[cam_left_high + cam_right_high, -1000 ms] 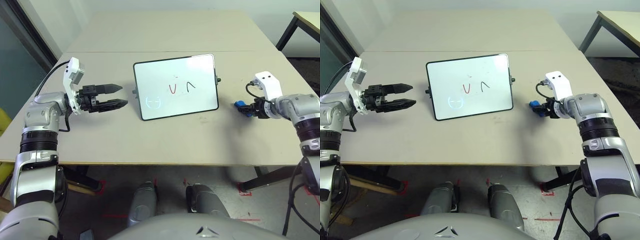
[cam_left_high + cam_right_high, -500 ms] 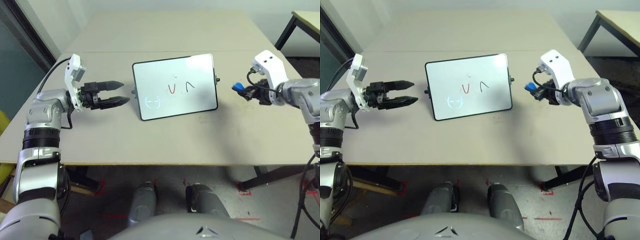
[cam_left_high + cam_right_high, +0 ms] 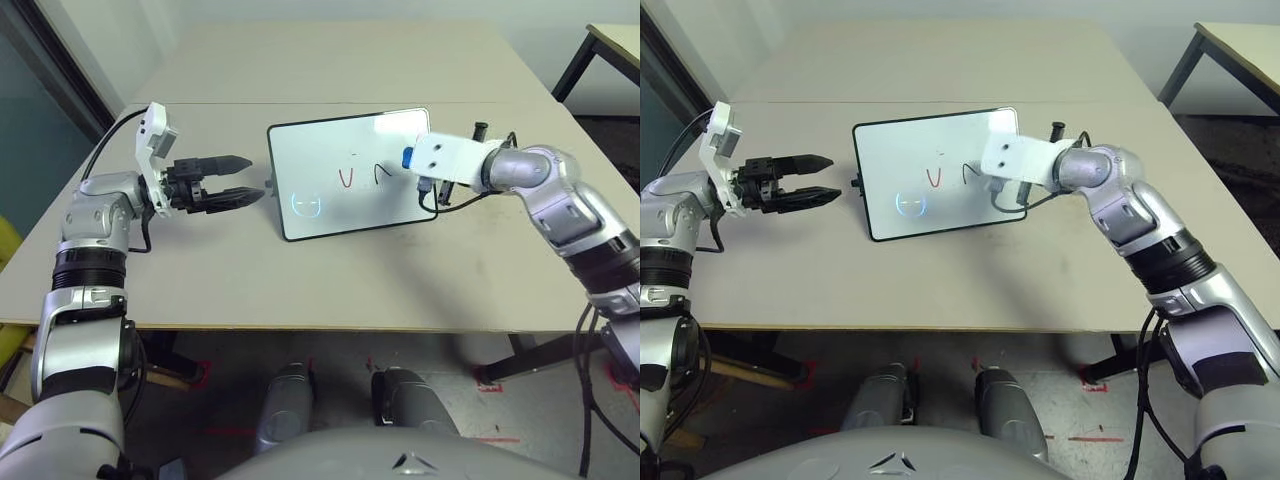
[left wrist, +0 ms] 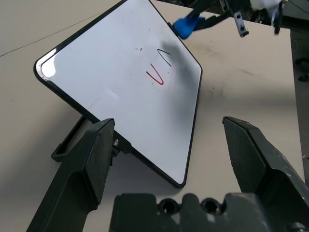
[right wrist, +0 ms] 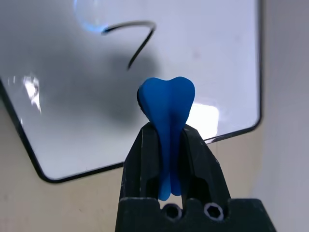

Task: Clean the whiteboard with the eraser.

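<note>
Pale tabletop (image 3: 200, 290), grey floor (image 3: 340, 350), white wall (image 3: 350, 12), whiteboard (image 3: 335, 190) on tabletop

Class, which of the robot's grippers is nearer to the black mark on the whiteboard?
Right: it holds the blue eraser just beside the mark; the left gripper hangs beyond the whiteboard's left edge.

Whiteboard (image 3: 335, 190) on table (image 3: 240, 290), eraser (image 5: 166, 106) above whiteboard's right side
</note>
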`<state>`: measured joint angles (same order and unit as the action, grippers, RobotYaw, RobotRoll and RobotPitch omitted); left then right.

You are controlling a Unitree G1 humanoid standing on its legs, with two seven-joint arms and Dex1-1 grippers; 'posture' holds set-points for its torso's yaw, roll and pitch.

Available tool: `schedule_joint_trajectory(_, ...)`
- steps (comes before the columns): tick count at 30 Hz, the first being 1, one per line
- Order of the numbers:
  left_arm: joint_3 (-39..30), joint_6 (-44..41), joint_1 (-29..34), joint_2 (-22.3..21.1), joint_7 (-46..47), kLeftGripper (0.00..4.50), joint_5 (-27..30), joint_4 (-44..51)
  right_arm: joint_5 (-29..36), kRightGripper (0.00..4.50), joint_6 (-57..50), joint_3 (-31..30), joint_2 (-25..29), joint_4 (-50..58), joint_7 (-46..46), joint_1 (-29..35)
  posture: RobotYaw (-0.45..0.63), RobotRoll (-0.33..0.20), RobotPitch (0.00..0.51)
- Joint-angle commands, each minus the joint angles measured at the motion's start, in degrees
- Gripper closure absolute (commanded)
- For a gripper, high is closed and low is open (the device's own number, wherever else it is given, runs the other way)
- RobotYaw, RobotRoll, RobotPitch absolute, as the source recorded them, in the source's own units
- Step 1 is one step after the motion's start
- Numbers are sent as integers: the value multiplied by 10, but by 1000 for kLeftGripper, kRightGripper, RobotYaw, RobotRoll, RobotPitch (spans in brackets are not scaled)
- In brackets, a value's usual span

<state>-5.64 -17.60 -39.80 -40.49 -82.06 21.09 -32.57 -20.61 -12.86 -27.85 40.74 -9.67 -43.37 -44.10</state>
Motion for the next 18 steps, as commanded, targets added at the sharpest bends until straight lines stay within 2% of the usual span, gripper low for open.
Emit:
schedule_joint_trajectory(1,2,4,-3,2,4,0,0,-1,-21,4152,8,-9,-15,-11,-25,-11,162,0,35)
schedule_joint_trajectory(18,1,11,-10,8,12,0,-1,-7,-98,4152,5,-13,-90,-72,-31,-38,164,0,25)
